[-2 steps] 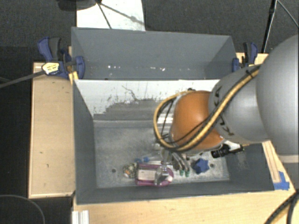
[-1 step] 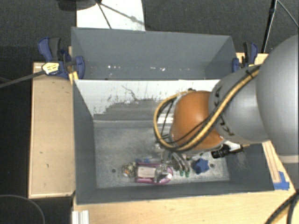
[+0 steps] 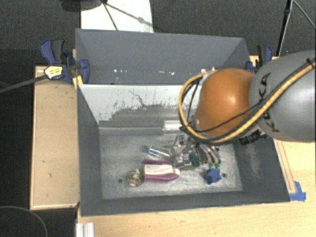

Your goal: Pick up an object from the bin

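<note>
The bin point(image 3: 89, 181) is sloping down at its near wall to a flat, scuffed grey bottom. Three things are lying closest along that bottom. A small crumpled shiny ball point(image 3: 133, 177) is sitting at the left, a purple and white packet point(image 3: 160, 172) is lying just beside it, and a chunky blue piece point(image 3: 213, 176) is lying apart at the right.

Just behind the packet's right end the claw point(image 3: 186, 154) is hanging low over the middle of the bin, with a small green piece point(image 3: 195, 158) beside it. Whether it is open or closed I cannot tell, and nothing is showing in its grasp.

The packet is lying nearest to it and is looking like the likeliest pick. It is probably light, soft and flat, with a smooth skin that may be slipping under a loose pinch. A hold across its narrow width near the middle is looking safest.

A blue pen point(image 3: 154, 152) is lying slantwise a little farther back on the left. The orange cover point(image 3: 224, 100) on the wrist is looming above it all.

Farther on, the back wall is rising, scratched pale in streaks. Beyond the bin a dark floor point(image 3: 29, 14) is spreading out.
</note>
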You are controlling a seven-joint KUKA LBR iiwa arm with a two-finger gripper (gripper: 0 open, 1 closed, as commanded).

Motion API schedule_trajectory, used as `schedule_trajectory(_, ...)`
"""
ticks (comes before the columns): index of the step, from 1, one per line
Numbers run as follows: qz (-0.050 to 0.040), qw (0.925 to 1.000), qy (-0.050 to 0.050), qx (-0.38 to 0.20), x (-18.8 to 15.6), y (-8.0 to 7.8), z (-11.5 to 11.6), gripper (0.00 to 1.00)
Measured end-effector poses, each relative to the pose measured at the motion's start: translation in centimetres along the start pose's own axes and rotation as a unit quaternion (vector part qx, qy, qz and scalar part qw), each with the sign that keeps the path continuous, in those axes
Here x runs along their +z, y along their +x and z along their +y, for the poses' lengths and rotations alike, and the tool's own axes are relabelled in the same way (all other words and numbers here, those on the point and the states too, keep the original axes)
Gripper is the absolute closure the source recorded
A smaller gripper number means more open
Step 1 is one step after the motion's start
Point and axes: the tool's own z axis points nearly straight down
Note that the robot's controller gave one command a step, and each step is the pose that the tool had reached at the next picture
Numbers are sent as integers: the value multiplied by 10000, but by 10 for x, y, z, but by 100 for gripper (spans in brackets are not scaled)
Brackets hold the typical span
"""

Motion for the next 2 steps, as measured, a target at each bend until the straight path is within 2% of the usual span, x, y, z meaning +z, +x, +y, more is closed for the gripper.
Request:
schedule_trajectory(1, 38, 10000, 2, 7, 4, 2, 0, 0)
schedule_trajectory(2, 50, 9994, -3, 337, 105, 1, -11, 0)
